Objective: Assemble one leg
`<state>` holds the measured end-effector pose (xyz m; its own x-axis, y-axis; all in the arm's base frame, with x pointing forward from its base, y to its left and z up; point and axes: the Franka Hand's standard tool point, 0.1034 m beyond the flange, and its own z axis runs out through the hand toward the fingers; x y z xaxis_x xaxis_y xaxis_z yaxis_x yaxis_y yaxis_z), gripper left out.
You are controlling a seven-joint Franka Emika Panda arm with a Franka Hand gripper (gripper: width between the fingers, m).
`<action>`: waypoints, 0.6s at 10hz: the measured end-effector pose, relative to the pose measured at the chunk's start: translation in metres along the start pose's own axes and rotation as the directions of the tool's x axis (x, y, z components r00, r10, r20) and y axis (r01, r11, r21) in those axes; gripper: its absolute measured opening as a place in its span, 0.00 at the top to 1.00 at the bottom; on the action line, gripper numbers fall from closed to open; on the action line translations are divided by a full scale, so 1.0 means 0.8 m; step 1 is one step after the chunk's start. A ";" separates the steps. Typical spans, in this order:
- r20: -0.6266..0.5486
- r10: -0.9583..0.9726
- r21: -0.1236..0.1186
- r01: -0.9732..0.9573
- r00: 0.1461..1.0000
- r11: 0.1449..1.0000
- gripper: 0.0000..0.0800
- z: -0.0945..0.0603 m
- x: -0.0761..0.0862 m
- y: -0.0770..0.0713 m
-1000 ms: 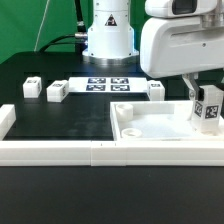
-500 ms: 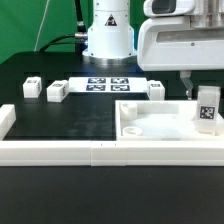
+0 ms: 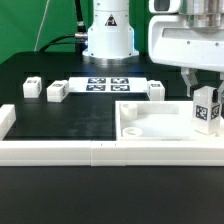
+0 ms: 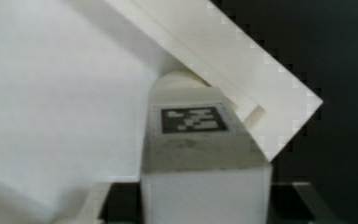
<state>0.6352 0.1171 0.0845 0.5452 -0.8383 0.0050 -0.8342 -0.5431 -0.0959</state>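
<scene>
My gripper (image 3: 203, 88) is shut on a leg (image 3: 208, 110), a small white squarish post with a black-and-white tag on its side. It holds the leg upright over the corner of the large white panel (image 3: 160, 125) at the exterior view's right. In the wrist view the leg (image 4: 202, 140) fills the middle between my dark fingers (image 4: 128, 205), with the panel's corner (image 4: 247, 70) behind it. Whether the leg's lower end touches the panel is hidden. Three other legs lie on the black mat: one (image 3: 32, 87), one (image 3: 56, 92) and one (image 3: 156, 91).
The marker board (image 3: 108, 84) lies flat at the back, before the robot base (image 3: 108, 35). A white L-shaped wall (image 3: 60, 150) runs along the front and the exterior view's left edge of the mat.
My gripper with the leg has shifted slightly sideways over the panel's corner and back, and the leg now stands a little tilted. The panel has shifted slightly to the exterior view's right; the other parts have not moved.
</scene>
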 end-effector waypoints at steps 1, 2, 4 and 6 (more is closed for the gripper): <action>-0.003 0.088 0.003 -0.088 0.996 0.996 0.63 0.000 0.000 0.000; -0.011 0.101 0.016 -0.101 0.995 0.995 0.63 0.000 0.001 -0.002; -0.011 0.049 0.015 -0.049 0.999 0.999 0.53 0.001 0.000 -0.001; -0.004 0.018 0.012 -0.018 1.000 1.000 0.36 0.001 -0.003 -0.002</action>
<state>0.6354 0.1202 0.0840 0.5297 -0.8482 0.0070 -0.8429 -0.5272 -0.1077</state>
